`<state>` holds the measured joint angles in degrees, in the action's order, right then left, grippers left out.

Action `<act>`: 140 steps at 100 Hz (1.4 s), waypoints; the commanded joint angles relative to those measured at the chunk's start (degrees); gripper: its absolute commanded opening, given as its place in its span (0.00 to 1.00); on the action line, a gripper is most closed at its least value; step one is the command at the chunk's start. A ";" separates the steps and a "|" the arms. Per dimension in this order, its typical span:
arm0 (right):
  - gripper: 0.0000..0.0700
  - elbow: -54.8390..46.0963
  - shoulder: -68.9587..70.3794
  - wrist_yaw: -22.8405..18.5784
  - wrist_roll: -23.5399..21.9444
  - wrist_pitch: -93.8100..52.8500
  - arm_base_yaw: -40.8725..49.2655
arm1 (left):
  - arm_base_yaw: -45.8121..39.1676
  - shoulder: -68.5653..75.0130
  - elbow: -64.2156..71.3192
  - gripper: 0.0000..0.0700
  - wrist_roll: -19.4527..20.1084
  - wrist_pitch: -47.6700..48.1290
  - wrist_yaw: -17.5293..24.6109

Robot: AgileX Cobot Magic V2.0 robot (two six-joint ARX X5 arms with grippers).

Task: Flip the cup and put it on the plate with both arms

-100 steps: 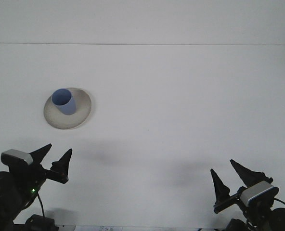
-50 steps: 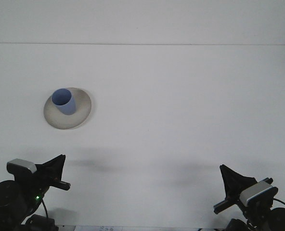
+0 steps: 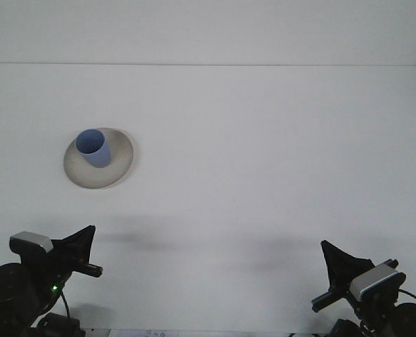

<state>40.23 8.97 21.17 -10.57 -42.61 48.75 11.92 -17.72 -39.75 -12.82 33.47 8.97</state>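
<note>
A light blue cup (image 3: pixel 94 149) stands upright, mouth up, on a round off-white plate (image 3: pixel 118 168) at the left of the white table. My left gripper (image 3: pixel 86 239) is at the bottom left corner, well short of the plate, its fingers closed together with nothing between them. At the bottom right corner sits my right gripper (image 3: pixel 333 256), also shut and holding nothing. Both grippers are far from the cup.
The white table (image 3: pixel 264 154) stretches back to a far edge (image 3: pixel 208 64) near the top of the view. Nothing else lies on it besides the plate and cup.
Both grippers went from open to shut over the last second and the left one sank a little. The cup and plate have not moved.
</note>
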 commanded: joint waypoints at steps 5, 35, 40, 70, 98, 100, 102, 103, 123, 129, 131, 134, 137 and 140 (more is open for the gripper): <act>0.01 0.31 0.07 -0.02 0.13 0.57 0.52 | 0.24 -0.02 -0.70 0.02 -0.07 -0.57 0.09; 0.01 0.31 0.07 -0.02 0.13 0.57 0.52 | -2.03 4.24 4.85 0.02 14.60 -6.12 -2.56; 0.01 0.33 0.07 -0.02 0.13 0.57 0.52 | -3.26 6.91 9.57 0.02 16.52 -11.56 -5.16; 0.01 0.33 0.07 -0.02 0.13 0.59 0.52 | -9.29 17.55 32.48 0.02 19.47 -28.11 -15.19; 0.01 0.35 0.07 -0.04 0.13 0.59 0.52 | -10.05 17.55 38.97 0.02 17.73 -35.32 -15.47; 0.01 0.35 0.07 -0.04 0.13 0.57 0.52 | -10.03 17.55 38.97 0.02 17.73 -35.17 -15.47; 0.01 0.35 0.07 -0.02 0.13 0.59 0.52 | -10.03 17.55 38.97 0.02 17.73 -35.08 -15.47; 0.01 0.35 0.07 -0.04 0.13 0.57 0.52 | -10.03 17.55 38.97 0.02 17.73 -35.04 -15.47; 0.01 0.35 0.07 -0.02 0.13 0.57 0.52 | -10.05 17.55 38.97 0.02 17.73 -35.28 -15.15; 0.01 0.35 0.07 -0.02 0.13 0.57 0.52 | -10.05 17.55 38.95 0.02 17.73 -35.26 -15.15; 0.01 0.35 0.07 -0.02 0.13 0.57 0.52 | -10.05 17.55 38.95 0.02 17.73 -35.26 -15.15; 0.01 0.35 0.07 -0.02 0.13 0.57 0.52 | -10.05 17.55 38.95 0.02 17.73 -35.28 -15.15; 0.01 0.35 0.07 -0.02 0.13 0.57 0.52 | -10.05 17.55 38.95 0.02 17.73 -35.28 -15.15; 0.01 0.35 0.07 -0.02 0.13 0.57 0.52 | -10.05 17.55 38.95 0.02 17.73 -35.26 -15.15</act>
<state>40.23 8.97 21.15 -10.57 -42.61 48.75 1.93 -0.25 -1.91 5.19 -1.04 -6.11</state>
